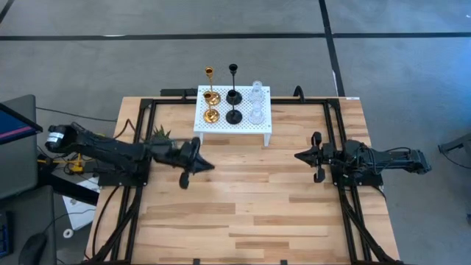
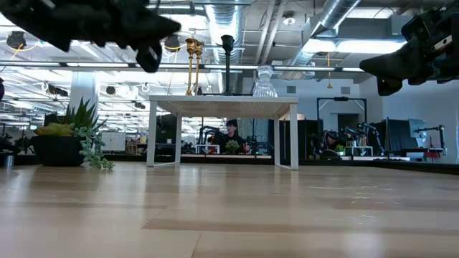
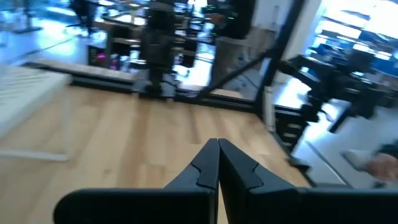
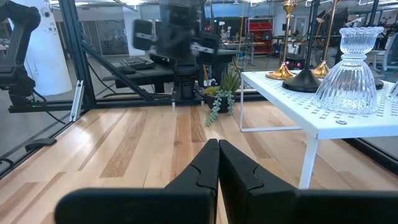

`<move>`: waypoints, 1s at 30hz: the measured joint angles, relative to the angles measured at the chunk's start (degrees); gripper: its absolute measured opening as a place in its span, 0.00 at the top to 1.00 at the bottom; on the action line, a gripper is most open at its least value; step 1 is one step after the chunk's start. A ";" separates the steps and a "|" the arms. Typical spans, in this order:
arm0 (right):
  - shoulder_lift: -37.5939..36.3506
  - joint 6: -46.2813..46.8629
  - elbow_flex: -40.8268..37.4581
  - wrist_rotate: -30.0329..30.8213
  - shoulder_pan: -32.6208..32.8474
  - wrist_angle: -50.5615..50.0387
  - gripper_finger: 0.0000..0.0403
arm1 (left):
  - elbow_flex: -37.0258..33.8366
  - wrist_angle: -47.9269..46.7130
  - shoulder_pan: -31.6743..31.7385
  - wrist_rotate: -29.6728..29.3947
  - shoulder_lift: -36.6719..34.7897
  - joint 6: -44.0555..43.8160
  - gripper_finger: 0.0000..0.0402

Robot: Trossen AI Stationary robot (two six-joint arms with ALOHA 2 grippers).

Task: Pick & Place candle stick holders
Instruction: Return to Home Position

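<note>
Six candle stick holders stand by their round bases on a small white perforated stand (image 1: 243, 126) at the table's far middle: two gold (image 1: 210, 96), two black (image 1: 233, 94), two clear glass (image 1: 256, 103). They also show in the right wrist view: gold (image 4: 288, 37), black (image 4: 309, 78), glass (image 4: 354, 68). My left gripper (image 1: 207, 166) is shut and empty, in front of the stand's left part, above the table. My right gripper (image 1: 300, 156) is shut and empty, to the right of the stand.
A small green plant in a dark pot (image 1: 160, 134) stands left of the white stand, close behind my left arm; it also shows in the low view (image 2: 68, 140). Bare wooden tabletop (image 1: 250, 213) lies in front of the stand, between and before both arms.
</note>
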 joint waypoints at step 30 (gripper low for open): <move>0.00 0.00 0.00 0.00 0.00 0.00 1.00 | 0.00 -23.64 1.75 1.24 -28.12 7.86 0.99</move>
